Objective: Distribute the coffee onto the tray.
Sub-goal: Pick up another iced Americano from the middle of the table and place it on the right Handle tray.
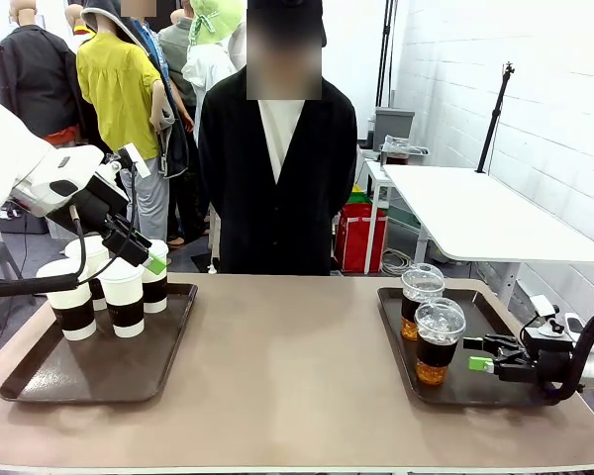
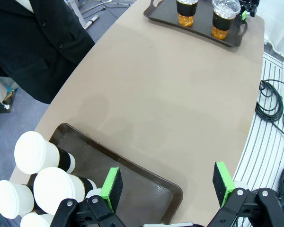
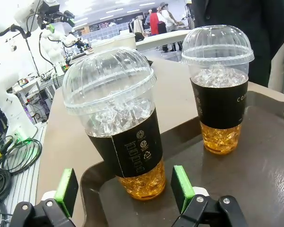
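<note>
Front view: tip-over risk on both trays

Left tray (image 1: pixel 25 381) holds four crowded paper cups (image 1: pixel 122 297); right tray (image 1: pixel 391 341) holds two iced cups (image 1: pixel 439 339). Right gripper (image 1: pixel 483 364), spread wide beside the nearer one, could topple it if off-centre. Left gripper (image 1: pixel 148 259), wide, empty, could clip neighbours.

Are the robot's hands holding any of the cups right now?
No. The left gripper hangs open above the white cups, and the right gripper is open just in front of the nearer iced cup, not touching it.
</note>
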You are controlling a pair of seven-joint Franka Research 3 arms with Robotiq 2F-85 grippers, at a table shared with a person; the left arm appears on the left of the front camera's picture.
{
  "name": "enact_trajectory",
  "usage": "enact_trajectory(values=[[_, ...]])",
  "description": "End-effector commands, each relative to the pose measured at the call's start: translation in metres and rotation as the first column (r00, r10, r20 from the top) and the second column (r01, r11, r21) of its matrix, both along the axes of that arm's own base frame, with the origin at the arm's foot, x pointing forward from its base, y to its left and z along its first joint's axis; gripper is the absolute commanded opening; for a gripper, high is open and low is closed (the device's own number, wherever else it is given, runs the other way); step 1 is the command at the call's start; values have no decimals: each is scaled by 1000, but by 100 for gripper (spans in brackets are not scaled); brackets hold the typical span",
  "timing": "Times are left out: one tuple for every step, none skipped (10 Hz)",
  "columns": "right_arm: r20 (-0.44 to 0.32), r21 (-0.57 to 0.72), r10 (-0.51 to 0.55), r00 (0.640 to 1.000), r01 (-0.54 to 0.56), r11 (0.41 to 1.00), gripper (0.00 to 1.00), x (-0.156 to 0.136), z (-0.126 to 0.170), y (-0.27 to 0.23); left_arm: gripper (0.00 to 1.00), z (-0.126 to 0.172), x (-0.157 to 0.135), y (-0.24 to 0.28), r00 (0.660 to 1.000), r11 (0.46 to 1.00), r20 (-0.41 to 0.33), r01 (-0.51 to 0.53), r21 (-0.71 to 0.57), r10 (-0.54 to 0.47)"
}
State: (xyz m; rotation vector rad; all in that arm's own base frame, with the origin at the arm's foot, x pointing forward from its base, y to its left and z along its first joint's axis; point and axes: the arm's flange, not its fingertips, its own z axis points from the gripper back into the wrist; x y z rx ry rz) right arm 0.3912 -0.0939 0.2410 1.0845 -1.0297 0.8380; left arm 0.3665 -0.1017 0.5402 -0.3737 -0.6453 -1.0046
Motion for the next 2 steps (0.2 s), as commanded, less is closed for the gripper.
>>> enact_trajectory(values=[[1, -1, 3, 1000, -3, 1000, 100, 1, 0, 1, 100, 0, 1, 2, 1000, 1000, -2, 11, -6, -11], [1, -1, 3, 1000, -3, 1000, 100, 1, 0, 1, 100, 0, 1, 2, 1000, 1000, -2, 11, -6, -11]])
